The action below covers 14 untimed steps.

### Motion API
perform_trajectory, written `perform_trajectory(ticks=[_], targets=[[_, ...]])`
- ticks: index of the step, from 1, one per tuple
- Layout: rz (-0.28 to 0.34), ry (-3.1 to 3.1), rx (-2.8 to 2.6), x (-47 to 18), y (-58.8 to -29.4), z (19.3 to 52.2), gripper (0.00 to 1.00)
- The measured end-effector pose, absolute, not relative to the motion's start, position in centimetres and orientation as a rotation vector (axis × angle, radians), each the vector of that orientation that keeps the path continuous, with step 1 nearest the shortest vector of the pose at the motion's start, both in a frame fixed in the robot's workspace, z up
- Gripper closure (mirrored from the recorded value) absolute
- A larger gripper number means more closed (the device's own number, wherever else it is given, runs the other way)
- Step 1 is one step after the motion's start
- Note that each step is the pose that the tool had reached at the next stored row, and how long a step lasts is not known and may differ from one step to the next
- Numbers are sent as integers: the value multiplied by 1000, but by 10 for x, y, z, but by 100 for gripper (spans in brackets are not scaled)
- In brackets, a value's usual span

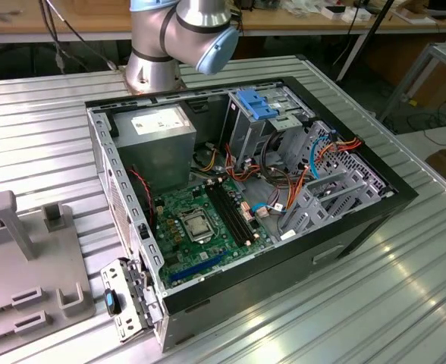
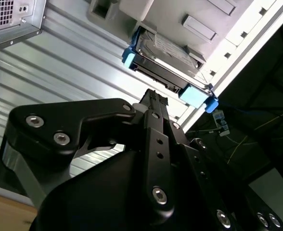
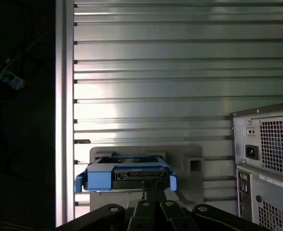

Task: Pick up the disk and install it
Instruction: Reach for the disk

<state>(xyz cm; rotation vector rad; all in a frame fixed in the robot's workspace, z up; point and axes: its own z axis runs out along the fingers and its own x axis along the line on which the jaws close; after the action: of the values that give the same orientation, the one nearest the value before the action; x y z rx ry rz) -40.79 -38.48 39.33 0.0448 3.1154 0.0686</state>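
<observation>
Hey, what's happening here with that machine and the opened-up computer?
A robot arm is meant to fit a disk into the open computer case. Its gripper is right at the blue-framed disk, which lies on a grey holder on the ribbed metal table, not yet in the case.

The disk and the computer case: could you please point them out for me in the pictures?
disk (image 3: 100, 179), first wrist view, on its blue carrier frame.
computer case (image 1: 359, 231), exterior view, on its black outer side wall.
</observation>
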Motion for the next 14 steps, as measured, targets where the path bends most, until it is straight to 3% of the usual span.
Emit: perform_trajectory(ticks=[14], targets=[[69, 3115, 44, -455, -393, 393, 89]])
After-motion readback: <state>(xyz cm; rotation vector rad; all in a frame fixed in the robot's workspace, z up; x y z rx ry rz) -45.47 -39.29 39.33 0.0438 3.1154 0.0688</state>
